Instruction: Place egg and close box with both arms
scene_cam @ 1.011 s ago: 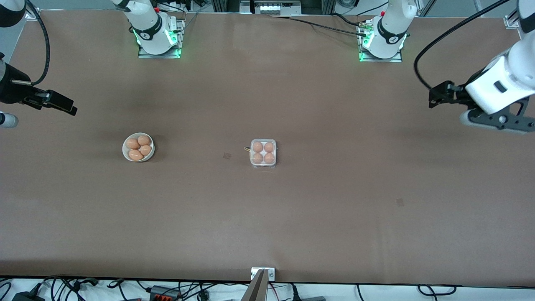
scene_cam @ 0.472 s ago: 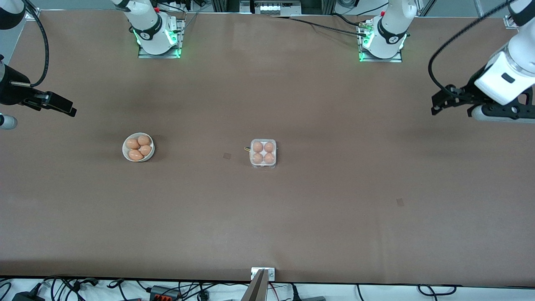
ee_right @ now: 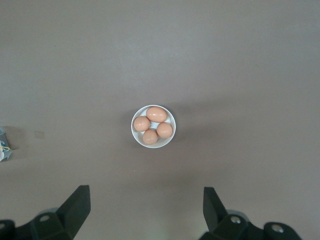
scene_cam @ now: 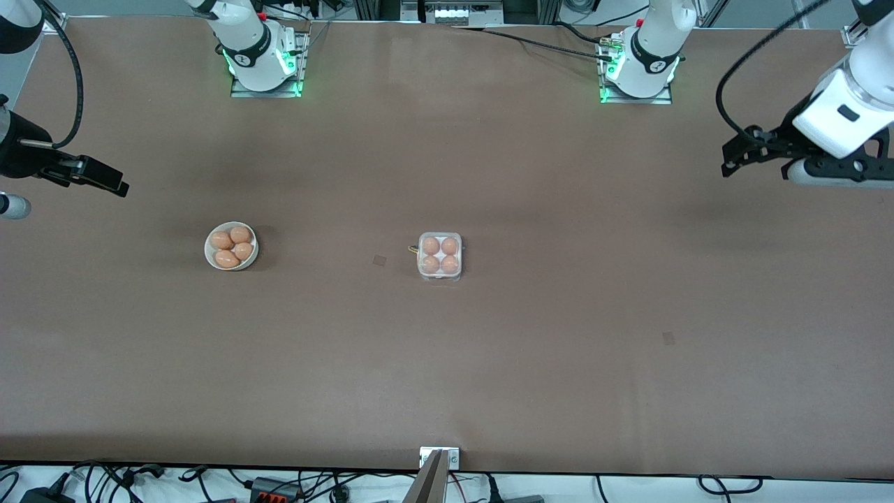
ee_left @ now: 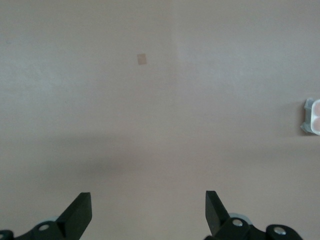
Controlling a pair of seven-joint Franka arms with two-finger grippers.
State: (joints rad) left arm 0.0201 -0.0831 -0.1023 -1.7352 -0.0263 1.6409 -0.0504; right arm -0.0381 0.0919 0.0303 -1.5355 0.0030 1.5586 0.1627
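The box (scene_cam: pixel 439 256) sits mid-desk, clear lid down over four tan eggs. Four more fill a white bowl (scene_cam: pixel 231 246) toward the right arm's end. Left gripper (ee_left: pixel 148 214) and right gripper (ee_right: pixel 145 210) hang over bare desk at either end, fingers spread wide, empty.

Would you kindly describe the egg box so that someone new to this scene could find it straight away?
Start from the brown table and look near its middle, roughly midway between the two arms' ends. There sits the box, a small square whitish tray with a clear lid holding four tan eggs. The bowl, toward the right arm's end, also holds four eggs but is round and white.
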